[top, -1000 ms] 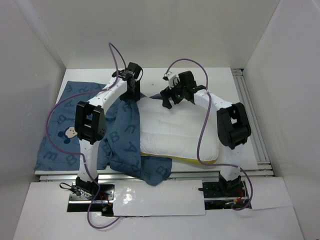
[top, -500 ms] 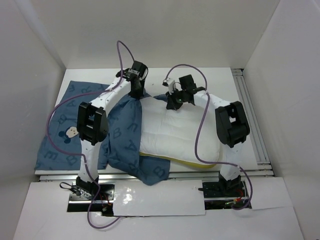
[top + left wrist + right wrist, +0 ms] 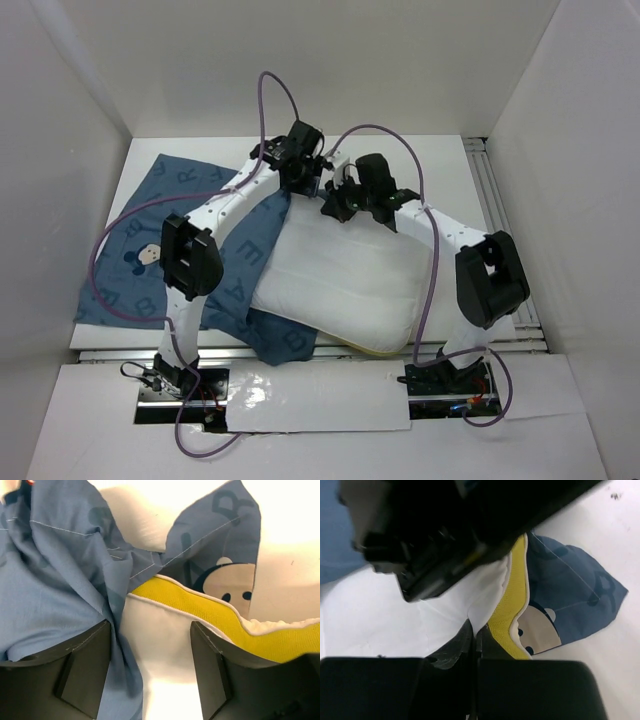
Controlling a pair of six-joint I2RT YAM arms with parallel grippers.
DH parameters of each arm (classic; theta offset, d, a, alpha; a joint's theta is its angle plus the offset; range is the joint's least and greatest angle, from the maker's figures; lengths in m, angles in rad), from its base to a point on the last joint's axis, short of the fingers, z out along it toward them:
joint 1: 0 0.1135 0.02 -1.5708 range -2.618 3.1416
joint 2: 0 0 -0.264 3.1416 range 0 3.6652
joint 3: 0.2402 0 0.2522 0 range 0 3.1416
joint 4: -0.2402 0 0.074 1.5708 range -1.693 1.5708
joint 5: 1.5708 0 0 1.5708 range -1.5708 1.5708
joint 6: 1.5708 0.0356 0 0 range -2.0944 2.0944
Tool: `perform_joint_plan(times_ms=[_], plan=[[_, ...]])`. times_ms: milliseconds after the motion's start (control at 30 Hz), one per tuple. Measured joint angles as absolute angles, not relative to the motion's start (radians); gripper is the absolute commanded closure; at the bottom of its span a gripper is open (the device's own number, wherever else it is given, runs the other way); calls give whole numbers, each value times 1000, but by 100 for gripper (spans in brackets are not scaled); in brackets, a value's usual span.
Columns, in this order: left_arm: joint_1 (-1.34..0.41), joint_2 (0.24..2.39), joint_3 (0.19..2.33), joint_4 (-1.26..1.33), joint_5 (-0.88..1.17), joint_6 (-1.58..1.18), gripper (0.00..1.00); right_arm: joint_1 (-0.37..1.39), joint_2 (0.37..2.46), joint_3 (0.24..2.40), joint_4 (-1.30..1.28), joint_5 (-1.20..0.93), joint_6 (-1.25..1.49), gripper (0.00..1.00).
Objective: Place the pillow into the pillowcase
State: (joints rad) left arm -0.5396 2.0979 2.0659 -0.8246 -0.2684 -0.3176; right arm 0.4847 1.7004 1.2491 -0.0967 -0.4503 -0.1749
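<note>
On the white bench (image 3: 455,170), the pillow (image 3: 340,285) has swung its far corner toward 11 o'clock, meeting the pillowcase (image 3: 130,270) lying at 9. The right end effector (image 3: 474,636) pinches that yellow-edged corner. The left end effector (image 3: 150,630) is spread over fabric, so insertion has barely begun.

Robotics lab test cell, not home. White table (image 3: 450,160) boxed by plain white panels (image 3: 300,60) on left, far and right sides. Aluminium rails (image 3: 500,230) along table's right edge. Two arm bases (image 3: 170,380) bolted to metal plates at table's near edge. Purple cables (image 3: 263,95) looping loose above table.
</note>
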Motion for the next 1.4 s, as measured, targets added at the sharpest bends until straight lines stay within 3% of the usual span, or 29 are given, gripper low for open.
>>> perform_joint_plan(times_ms=[67, 133, 200, 300, 400, 467, 767, 1200, 1400], plan=[[-544, 2098, 2065, -828, -283, -323, 26, 484, 1702, 1236, -94, -434, -157, 100], [-544, 2096, 2055, -830, -303, -341, 31, 483, 1708, 1234, -93, -422, -137, 100], [-544, 2094, 2036, -829, -316, -350, 43, 478, 1710, 1232, -89, -417, -122, 100], [-543, 2087, 1991, -820, -326, -366, 45, 470, 1710, 1221, -77, -418, -103, 100], [-543, 2085, 1975, -810, -326, -375, 70, 467, 1710, 1211, -71, -422, -94, 100], [-543, 2085, 1975, -809, -332, -381, 100, 466, 1710, 1205, -65, -422, -90, 100], [-546, 2085, 2031, -845, -314, -386, 100, 460, 1710, 1199, -31, -448, -70, 100], [-532, 2060, 2098, -795, -78, -229, 100, 437, 1689, 1077, 326, -529, 14, 100], [-559, 2038, 2028, -724, 1, -147, 100, 431, 1740, 1031, 538, -583, 87, 100]])
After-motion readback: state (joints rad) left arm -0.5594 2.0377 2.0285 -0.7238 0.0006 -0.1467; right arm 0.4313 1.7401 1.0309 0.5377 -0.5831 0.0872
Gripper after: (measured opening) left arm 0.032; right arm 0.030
